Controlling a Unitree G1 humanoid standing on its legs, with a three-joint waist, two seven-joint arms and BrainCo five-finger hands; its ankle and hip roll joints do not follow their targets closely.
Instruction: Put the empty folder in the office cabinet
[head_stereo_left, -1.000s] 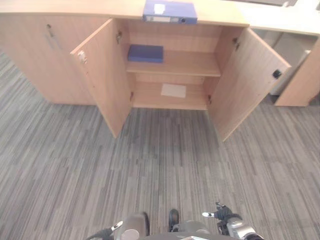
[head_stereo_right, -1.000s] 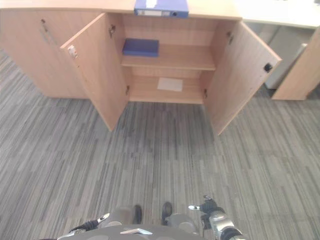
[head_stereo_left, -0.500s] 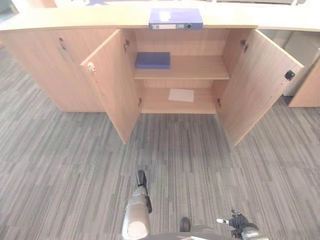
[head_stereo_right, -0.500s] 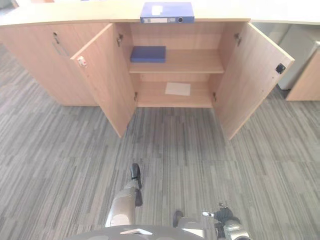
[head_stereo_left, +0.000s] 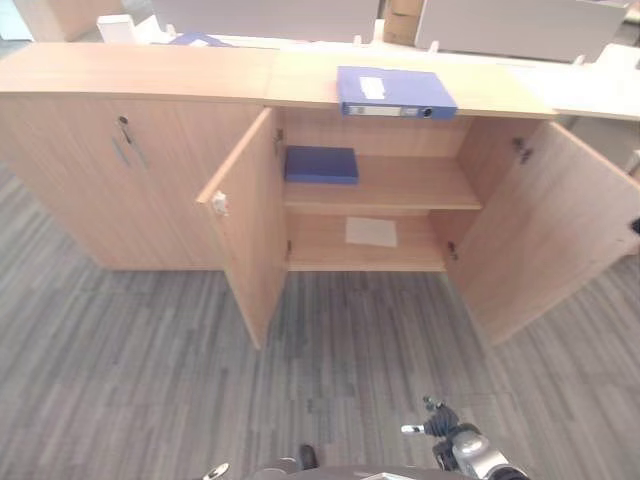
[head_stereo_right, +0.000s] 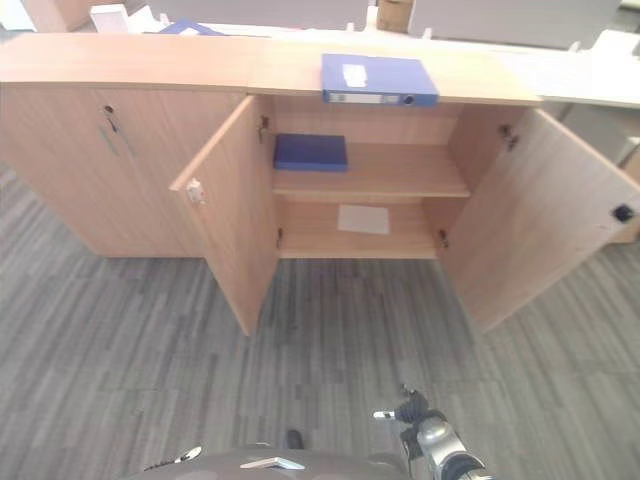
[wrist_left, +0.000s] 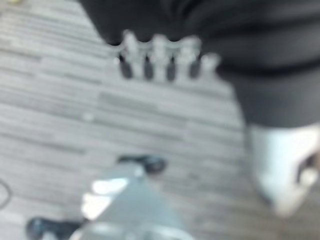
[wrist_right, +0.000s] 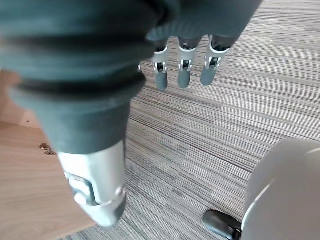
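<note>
Folder not yet collected.
Folder (head_stereo_left: 396, 92) lies on the surface (head_stereo_left: 150, 72) above the open cabinet (head_stereo_left: 380, 185); left robot hand (wrist_left: 160, 57) and right robot hand (wrist_right: 185, 62) released, empty. Approach squarely first.

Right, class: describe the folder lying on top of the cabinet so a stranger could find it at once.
Find the long wooden cabinet whose two doors stand open. On its top, above the open section, lies a blue folder, flat, with a white label. The other blue item is darker, plain, and inside on the upper shelf.

Left hand (wrist_left: 165, 45) above striped carpet (wrist_left: 60, 115)
</note>
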